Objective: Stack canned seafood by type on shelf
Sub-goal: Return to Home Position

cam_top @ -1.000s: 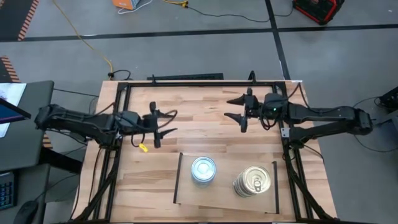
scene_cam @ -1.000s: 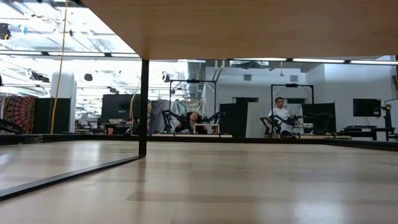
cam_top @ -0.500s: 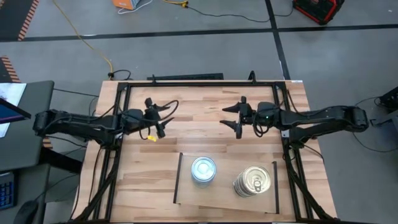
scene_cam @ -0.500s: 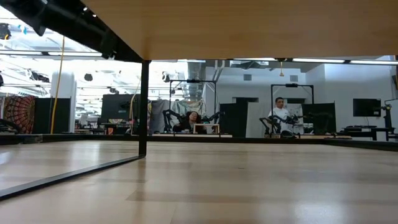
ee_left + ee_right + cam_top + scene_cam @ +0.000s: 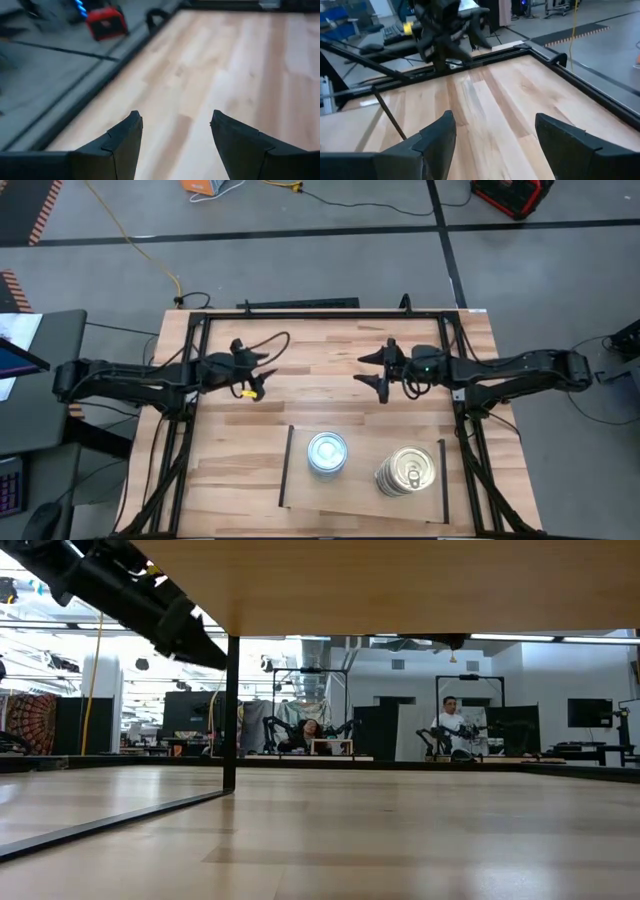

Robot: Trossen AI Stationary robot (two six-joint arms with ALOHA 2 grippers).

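Observation:
Two stacks of canned seafood stand on the shelf [image 5: 362, 492] near the table's front edge. One has a silvery-blue lid on top [image 5: 327, 452], the other a gold pull-tab lid [image 5: 407, 470]. My left gripper [image 5: 256, 372] hovers open over the bare tabletop at the left [image 5: 172, 117]. My right gripper [image 5: 362, 370] hovers open opposite it at the right [image 5: 495, 117]. Both are well behind the shelf, pointing toward each other, with nothing between their fingers.
A black frame [image 5: 320, 313] runs around the table's far and side edges. Bare planked tabletop [image 5: 315, 395] lies between the two grippers and the shelf. The low view looks under the shelf board [image 5: 400, 580], past its black side strip [image 5: 231, 710].
Both grippers have sunk toward the tabletop. My left gripper has swung a little toward the far edge and rolled about its own axis; its arm has come into the low view at the upper left. My right gripper has shifted slightly toward the table's left. The cans have not moved.

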